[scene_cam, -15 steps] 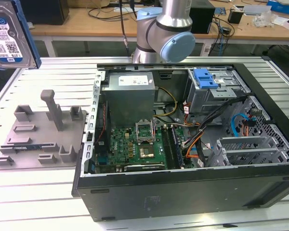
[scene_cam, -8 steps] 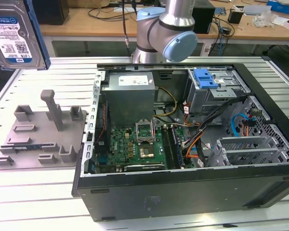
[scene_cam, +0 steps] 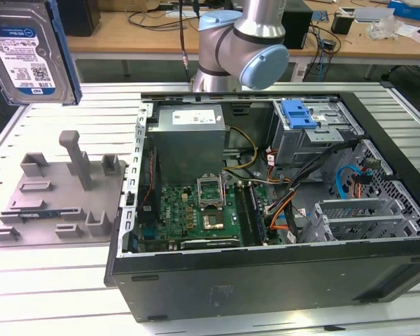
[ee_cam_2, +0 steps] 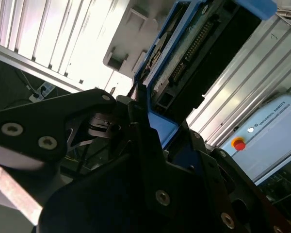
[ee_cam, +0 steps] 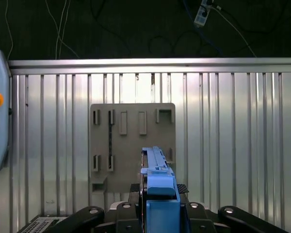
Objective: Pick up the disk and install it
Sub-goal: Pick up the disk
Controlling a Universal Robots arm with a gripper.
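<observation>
Disk: the disk [scene_cam: 31, 52] is lifted clear of the desk at the exterior view's upper left, with its white-and-blue label facing that camera and its blue carrier frame along the edges.
Disk from the wrist: in the first wrist view it shows edge-on, above the grey fixture plate [ee_cam: 131, 141].
Pincer: the pincer [ee_cam: 159, 190] is closed on the disk's blue frame, with a black finger pressed against each side.
Fixture plate: it lies flat on the desk, with upright pegs and slots, just beside the computer case on the exterior view's left.
Computer case: the computer case [scene_cam: 266, 273] lies open on its side, well apart from the disk, with the motherboard [scene_cam: 196, 210] and a grey power supply [scene_cam: 189, 136] visible inside.
Arm: the arm [scene_cam: 241, 42] stands behind the case.
Desk: the desk [scene_cam: 49, 294] has a ribbed aluminium surface.
</observation>
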